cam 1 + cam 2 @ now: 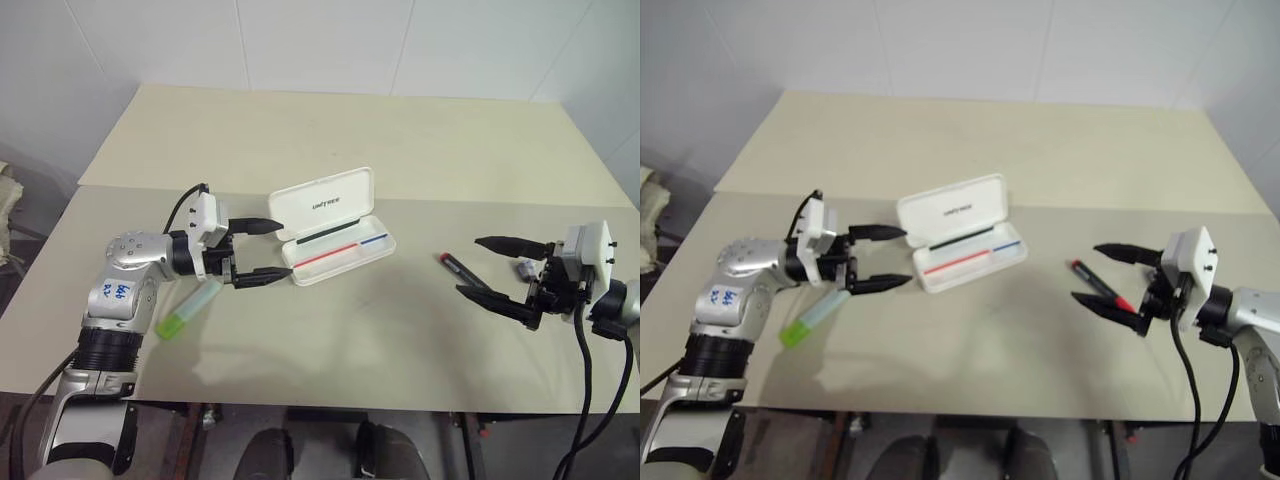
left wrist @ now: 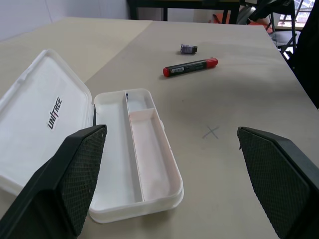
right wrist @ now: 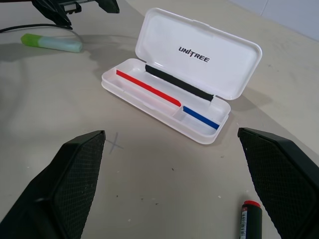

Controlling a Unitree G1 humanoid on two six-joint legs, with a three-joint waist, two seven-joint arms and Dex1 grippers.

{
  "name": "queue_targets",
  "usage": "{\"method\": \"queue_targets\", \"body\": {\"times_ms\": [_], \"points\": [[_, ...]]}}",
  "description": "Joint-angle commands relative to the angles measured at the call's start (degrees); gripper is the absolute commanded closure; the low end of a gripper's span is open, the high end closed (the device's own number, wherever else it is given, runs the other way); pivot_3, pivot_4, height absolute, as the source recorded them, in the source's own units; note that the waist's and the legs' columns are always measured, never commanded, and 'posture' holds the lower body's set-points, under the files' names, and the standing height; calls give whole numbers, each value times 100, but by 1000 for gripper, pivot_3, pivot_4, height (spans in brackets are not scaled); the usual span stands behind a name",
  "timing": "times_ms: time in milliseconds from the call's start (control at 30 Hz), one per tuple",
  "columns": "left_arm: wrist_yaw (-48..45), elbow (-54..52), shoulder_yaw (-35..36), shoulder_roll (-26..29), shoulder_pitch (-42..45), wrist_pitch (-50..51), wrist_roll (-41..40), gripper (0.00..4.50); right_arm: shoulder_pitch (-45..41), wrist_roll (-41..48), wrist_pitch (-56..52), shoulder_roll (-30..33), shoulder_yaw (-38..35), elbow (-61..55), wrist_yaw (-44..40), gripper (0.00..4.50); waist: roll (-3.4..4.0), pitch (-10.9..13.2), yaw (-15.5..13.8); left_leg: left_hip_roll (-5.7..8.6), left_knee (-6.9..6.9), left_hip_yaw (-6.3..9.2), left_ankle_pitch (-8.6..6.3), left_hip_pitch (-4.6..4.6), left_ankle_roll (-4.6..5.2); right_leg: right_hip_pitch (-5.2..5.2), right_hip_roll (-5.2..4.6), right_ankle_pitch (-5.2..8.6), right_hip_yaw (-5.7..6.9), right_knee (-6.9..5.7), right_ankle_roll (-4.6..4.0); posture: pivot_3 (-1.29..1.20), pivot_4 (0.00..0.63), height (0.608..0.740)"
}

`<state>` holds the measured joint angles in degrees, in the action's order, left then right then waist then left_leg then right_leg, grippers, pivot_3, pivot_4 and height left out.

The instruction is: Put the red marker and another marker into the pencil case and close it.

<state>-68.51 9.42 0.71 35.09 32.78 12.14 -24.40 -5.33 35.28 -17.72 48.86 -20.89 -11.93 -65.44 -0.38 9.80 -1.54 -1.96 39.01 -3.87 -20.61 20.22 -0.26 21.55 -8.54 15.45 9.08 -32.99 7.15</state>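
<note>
Pencil case [image 1: 335, 228] open, empty; red marker [image 1: 462, 270] on table; both jaws wide, empty.

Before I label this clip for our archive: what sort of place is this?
Probably a lab or test room: a plain beige table against bare white walls, and a pen-marked X on the tabletop.

White pencil case [image 3: 199, 55] with red and blue stripes; light-green highlighter [image 3: 50, 43].
</note>
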Motion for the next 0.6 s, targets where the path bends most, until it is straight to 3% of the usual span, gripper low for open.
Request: {"method": "queue_targets", "body": {"times_ms": [33,400,500,600], "points": [[-40,-160,42,75,81,26,-6,12,-31,136,-28,113,-263,-187,44,0,0,0,1,0,0,0,0,0,0,0,0,0,-1,0,0,0,150,740],[-15,-382,-32,79,-15,193,6,12,-420,43,58,-238,286,-200,239,0,0,0,3,0,1,0,0,0,0,0,0,0,0,0,0,0,150,740],[49,-419,-63,105,-107,291,60,613,-550,1,111,-462,551,-251,299,0,0,0,10,0,1,1,0,0,0,0,0,0,-1,-1,0,0,150,740],[104,-529,-52,151,-252,384,60,1633,-552,-15,68,-654,726,-472,467,0,0,0,17,0,0,1,0,0,0,0,0,0,0,-1,0,0,150,740]]}}
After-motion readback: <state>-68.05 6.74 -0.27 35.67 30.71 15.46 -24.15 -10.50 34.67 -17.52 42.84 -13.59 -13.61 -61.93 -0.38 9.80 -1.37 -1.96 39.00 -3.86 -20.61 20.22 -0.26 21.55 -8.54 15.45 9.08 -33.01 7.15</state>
